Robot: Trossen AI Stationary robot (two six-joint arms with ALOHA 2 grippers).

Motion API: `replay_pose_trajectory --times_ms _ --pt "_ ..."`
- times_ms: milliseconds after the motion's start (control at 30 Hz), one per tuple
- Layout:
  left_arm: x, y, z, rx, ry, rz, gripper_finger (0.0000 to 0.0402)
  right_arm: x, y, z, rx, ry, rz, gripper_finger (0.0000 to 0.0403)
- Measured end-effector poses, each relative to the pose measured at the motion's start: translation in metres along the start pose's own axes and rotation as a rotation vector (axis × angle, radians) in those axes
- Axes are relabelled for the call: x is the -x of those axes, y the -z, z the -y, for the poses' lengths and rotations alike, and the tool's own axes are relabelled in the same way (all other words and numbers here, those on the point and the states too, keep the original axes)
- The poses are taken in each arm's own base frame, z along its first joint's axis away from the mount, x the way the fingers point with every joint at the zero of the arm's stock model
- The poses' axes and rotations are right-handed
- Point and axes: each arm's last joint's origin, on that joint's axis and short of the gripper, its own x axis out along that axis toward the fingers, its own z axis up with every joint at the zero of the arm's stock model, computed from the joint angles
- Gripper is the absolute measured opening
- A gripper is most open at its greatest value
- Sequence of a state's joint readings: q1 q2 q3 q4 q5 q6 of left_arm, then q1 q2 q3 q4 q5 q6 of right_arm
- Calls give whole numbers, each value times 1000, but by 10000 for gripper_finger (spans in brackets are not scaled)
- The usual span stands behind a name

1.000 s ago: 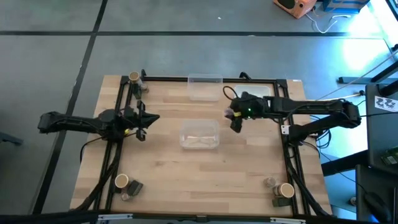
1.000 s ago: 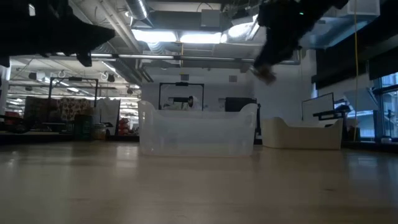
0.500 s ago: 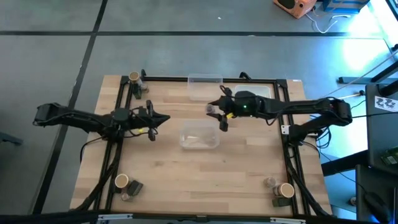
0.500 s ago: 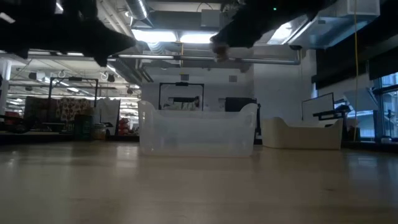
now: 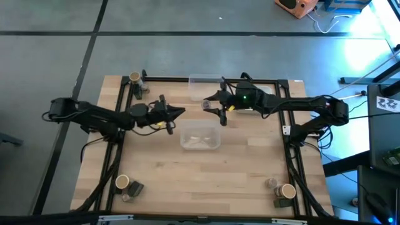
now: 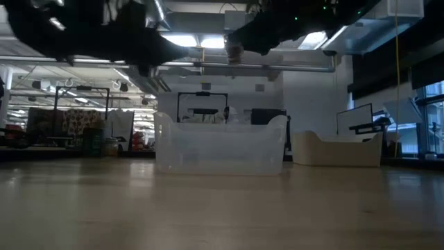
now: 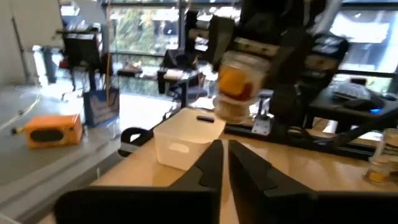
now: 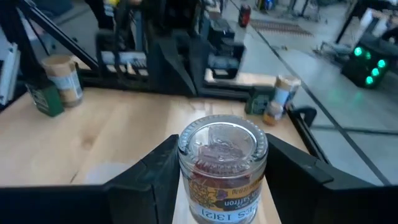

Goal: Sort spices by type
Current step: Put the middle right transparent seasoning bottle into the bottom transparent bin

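Note:
My right gripper (image 5: 211,106) is shut on a small round glass spice jar (image 8: 222,146) with a clear top and reddish contents. It holds the jar (image 5: 205,104) high over the table, between the two clear bins. My left gripper (image 5: 181,112) is shut and holds nothing. It hangs above the table just left of the centre bin (image 5: 200,135), pointing level toward the right gripper and jar (image 7: 236,84). Other spices stand in small groups at the far left corner (image 5: 135,81), the near left corner (image 5: 125,186) and the near right corner (image 5: 281,190). My right gripper pinches the jar by its round sides (image 8: 185,169), one finger (image 8: 152,174) on each side. The fingers come about level from the table's right side. The jar is lifted clear of everything and tilted, its clear top (image 8: 222,140) toward the wrist camera.
A second clear bin (image 5: 205,86) stands at the far edge, with a white tray (image 5: 267,92) to its right under the right arm. Black frame rails (image 5: 122,147) run along the table's left, right and far sides. Bare wood lies between the centre bin and the near edge.
My right gripper has carried the jar toward the table's left and far edge, turning its wrist as it went. The jar stays in its hold and clear of the table. My left gripper has reached toward the table's right, up to the centre bin's left side.

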State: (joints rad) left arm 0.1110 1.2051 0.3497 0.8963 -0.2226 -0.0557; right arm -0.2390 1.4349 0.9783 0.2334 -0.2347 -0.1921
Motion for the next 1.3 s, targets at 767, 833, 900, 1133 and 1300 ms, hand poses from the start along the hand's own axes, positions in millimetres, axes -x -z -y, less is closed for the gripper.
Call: replay_pose_trajectory --times_ms 767,833,900,1133,1300 --pt "-41 -19 10 -181 1 -105 262 -22 -9 3 39 -52 311 195" --pt "-41 -22 10 -188 1 -76 263 -32 -1 3 23 -59 319 195" --pt "-41 -23 10 -192 1 -66 263 -39 5 3 5 -74 330 195" --pt "-41 -24 10 -192 1 -52 263 -44 9 3 -14 -87 351 195" --pt "-41 -27 10 -217 6 -31 247 -45 7 -3 -10 -100 354 195"
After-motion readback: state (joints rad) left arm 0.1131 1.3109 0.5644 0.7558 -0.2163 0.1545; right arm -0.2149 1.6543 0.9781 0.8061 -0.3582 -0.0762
